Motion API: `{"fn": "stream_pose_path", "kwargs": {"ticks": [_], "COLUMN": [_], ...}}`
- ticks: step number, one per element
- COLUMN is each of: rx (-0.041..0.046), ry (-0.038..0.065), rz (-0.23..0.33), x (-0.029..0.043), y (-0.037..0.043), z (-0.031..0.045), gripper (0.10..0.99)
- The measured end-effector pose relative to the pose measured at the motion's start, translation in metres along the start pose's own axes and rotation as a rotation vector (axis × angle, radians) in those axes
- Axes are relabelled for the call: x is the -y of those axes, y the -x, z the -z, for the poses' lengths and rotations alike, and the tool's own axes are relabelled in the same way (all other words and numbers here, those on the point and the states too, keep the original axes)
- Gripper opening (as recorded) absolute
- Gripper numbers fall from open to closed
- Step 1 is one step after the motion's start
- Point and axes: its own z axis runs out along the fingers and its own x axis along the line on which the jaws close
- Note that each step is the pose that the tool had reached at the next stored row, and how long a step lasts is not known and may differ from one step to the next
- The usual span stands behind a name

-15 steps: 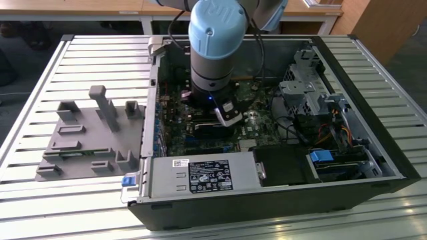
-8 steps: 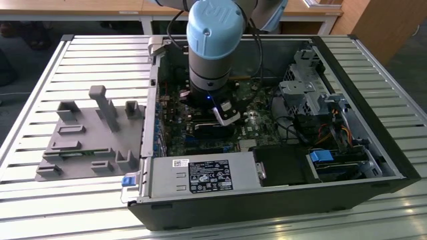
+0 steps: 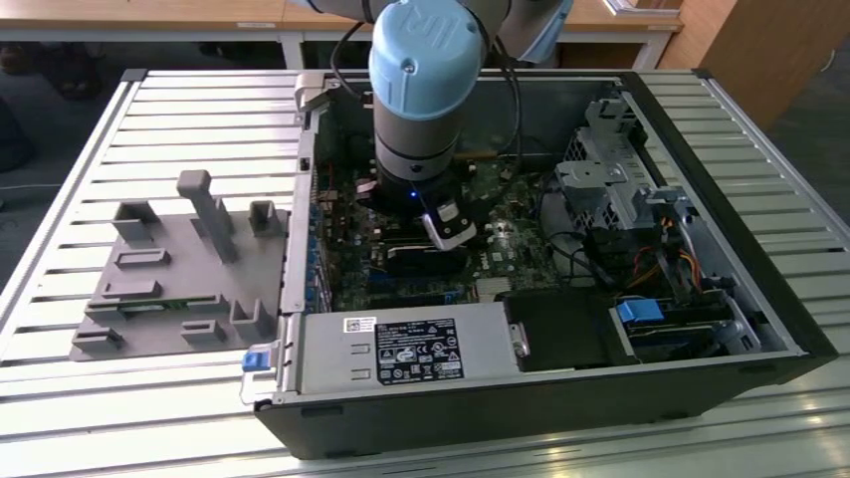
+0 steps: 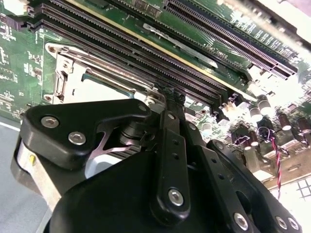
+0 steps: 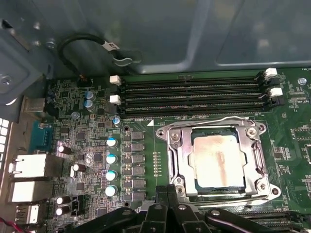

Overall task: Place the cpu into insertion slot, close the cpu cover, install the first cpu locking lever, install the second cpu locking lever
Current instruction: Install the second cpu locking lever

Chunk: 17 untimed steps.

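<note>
One claw (image 5: 167, 196) (fingertips together) beside cpu cover (image 5: 181, 150)

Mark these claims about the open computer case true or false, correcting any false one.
1. The chip sits in its socket on the green board. True.
2. The metal cover frame stands raised upright off the socket. False: it lies flat around the chip in the first wrist view.
3. The gripper is near the socket's edge. True in both wrist views.
4. All four long memory slots hold sticks. False: they look empty.
5. The grey holder tray sits inside the case. False: it lies outside the case, toward the exterior view's left.
</note>
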Motion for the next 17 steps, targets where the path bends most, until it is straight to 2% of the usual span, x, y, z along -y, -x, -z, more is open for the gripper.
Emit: {"fn": "stream_pose_path", "kwargs": {"ticks": [9, 17], "rx": [0.0001, -0.0006], "ry": [0.000, 0.001], "rz": [0.000, 0.000], "x": [-0.0006, -0.0028], "y": [-0.0001, -0.0002], "z": [0.0032, 0.0100], "gripper": [0.106, 0.106]}}
